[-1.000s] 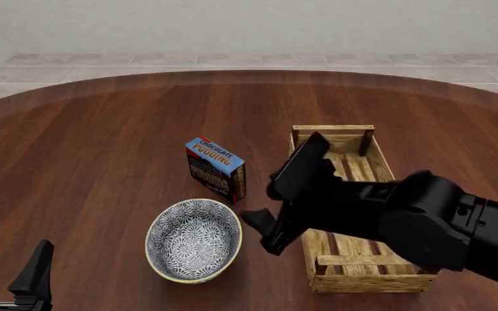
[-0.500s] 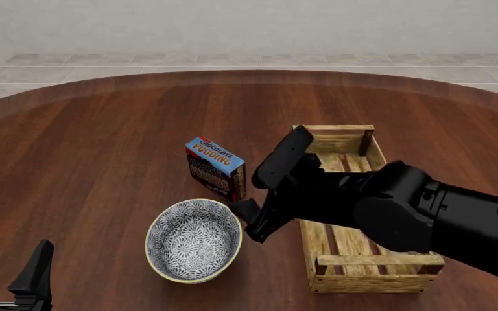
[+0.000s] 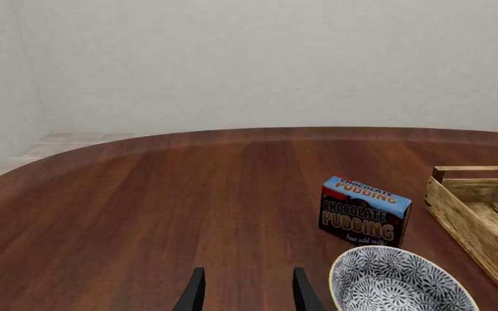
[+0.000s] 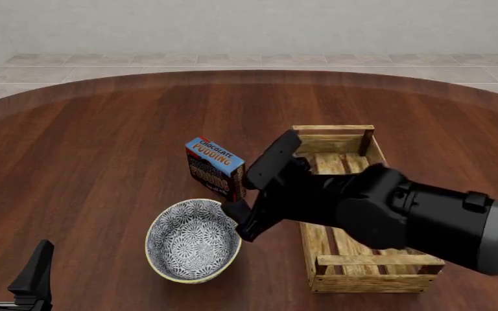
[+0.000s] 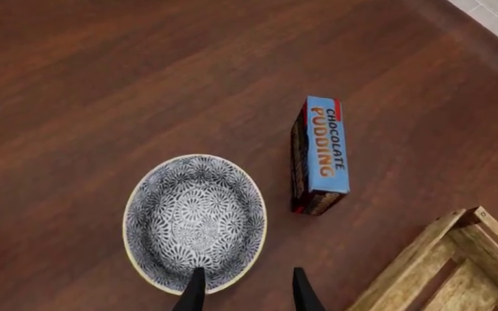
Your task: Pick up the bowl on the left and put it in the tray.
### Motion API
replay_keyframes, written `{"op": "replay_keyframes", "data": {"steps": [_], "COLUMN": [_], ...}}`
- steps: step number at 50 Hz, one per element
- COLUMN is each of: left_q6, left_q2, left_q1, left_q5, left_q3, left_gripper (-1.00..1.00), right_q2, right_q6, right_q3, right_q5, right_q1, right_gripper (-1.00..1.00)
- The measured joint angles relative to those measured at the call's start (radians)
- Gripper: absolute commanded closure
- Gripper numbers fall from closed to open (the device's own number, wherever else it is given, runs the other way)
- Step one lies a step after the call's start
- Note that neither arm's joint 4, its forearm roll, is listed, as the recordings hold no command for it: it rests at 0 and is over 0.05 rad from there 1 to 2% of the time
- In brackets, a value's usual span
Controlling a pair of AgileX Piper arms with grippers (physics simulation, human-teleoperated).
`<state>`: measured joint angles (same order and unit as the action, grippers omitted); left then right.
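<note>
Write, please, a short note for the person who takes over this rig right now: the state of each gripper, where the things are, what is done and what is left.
Left gripper: open, holding nothing, low at the near left of the table, apart from the bowl.
Right gripper: jaws open, holding nothing, above the bowl's rim on the side toward the tray.
Bowl: upright on the table, not yet gripped, left of the tray.
Tray: on the table at the right, partly hidden by the right arm; no bowl in it.
Pudding box: upright just behind the bowl, apart from it.
Done: the approach only.
Left: lower, close on the rim, lift, carry to the tray, release.
</note>
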<state>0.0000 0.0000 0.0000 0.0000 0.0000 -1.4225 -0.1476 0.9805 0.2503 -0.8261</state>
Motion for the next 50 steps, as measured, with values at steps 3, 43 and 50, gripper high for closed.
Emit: {"op": "replay_keyframes", "data": {"steps": [3,43,50], "left_q6": [0.000,0.000,0.000], "left_q2": [0.000,0.000,0.000], "left_q1": [0.000,0.000,0.000], "left_q5": [0.000,0.000,0.000], "left_q3": [0.000,0.000,0.000], "left_gripper": [-1.00,-1.00,-1.00], "right_q2": [-0.008,-0.103,-0.116], "right_q6": [0.002,0.032,0.044], "right_q3": [0.002,0.046,0.042], "right_q5": [-0.005,-0.056,-0.072], "right_q1": [0.000,0.018,0.016], "right_gripper": [-1.00,-1.00,-1.00]}}
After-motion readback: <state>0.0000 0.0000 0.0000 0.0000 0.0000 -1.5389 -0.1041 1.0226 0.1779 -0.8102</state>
